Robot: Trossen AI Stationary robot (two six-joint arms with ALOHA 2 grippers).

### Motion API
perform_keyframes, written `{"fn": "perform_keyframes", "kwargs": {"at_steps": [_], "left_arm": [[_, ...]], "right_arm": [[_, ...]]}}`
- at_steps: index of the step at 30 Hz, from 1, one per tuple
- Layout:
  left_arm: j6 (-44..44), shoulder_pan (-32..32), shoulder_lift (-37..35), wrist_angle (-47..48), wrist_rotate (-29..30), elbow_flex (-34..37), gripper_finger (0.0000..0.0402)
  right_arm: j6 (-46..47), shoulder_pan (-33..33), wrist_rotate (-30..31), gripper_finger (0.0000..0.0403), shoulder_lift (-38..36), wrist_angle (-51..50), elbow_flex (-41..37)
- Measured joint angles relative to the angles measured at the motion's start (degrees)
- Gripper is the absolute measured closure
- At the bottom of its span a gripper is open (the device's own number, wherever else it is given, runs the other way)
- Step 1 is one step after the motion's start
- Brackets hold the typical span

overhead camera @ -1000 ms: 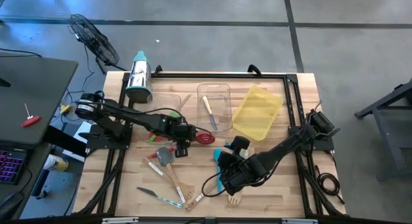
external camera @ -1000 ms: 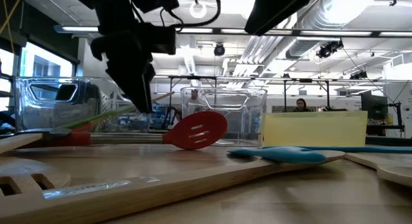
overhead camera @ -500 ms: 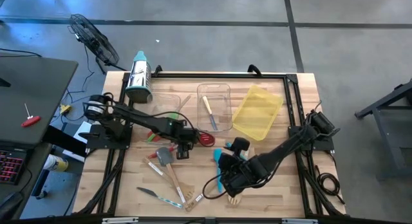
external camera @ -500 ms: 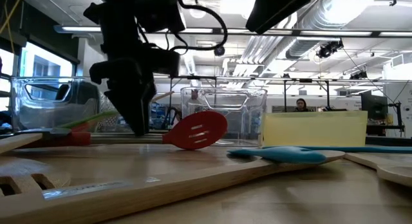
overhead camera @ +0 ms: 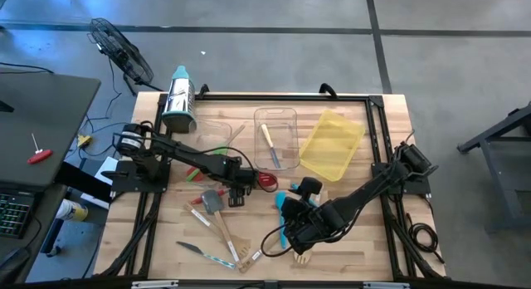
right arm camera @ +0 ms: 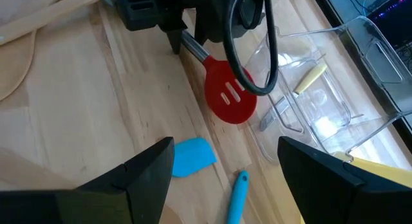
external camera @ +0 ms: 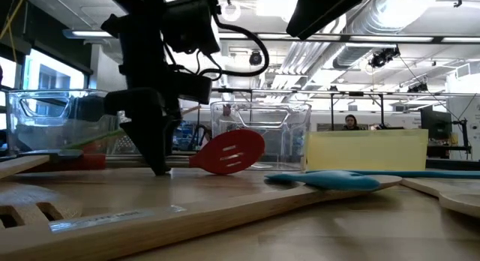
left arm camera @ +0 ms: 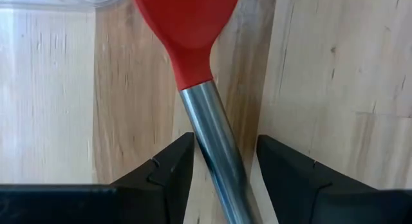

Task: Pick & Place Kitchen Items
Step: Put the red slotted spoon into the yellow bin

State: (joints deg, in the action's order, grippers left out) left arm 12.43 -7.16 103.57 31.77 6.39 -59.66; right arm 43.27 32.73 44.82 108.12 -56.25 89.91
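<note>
A red slotted spatula (overhead camera: 265,179) with a steel handle (left arm camera: 215,143) lies flat on the wooden table. My left gripper (overhead camera: 239,189) is open and down at the table top (external camera: 161,169), one finger on each side of that handle just behind the red head. My right gripper (overhead camera: 290,227) is open and empty, hovering over a teal spatula (right arm camera: 193,156) near the table's middle. A grey spatula (overhead camera: 209,202), wooden utensils (overhead camera: 232,239) and a small knife (overhead camera: 199,252) lie toward the near edge. My left gripper's fingers (left arm camera: 174,163) stand across the steel handle (left arm camera: 206,130) from above, pointing down, close behind the red head. One finger's inner edge lies right against the handle; whether it touches I cannot tell. The spatula lies flat on the table.
Two clear bins (overhead camera: 278,135) (overhead camera: 217,131) and a yellow bin (overhead camera: 332,144) stand at the far side, one clear bin holding a knife. A steel cylinder with a teal cap (overhead camera: 178,98) lies at the far left. A person sits far behind the table (external camera: 350,122).
My left gripper has come down to the table top and a little toward the near edge, ending with its fingers astride the red spatula's handle. The spatula has stayed where it was.
</note>
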Motion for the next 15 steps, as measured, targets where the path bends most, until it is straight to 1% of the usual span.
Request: {"fn": "perform_keyframes", "kwargs": {"at_steps": [15], "left_arm": [[-0.66,0.02,0.79,-1.01,-1.9,0.15,0.0231]], "right_arm": [[0.0,0.02,0.0,0.0133,0.0,-0.02,0.0]]}}
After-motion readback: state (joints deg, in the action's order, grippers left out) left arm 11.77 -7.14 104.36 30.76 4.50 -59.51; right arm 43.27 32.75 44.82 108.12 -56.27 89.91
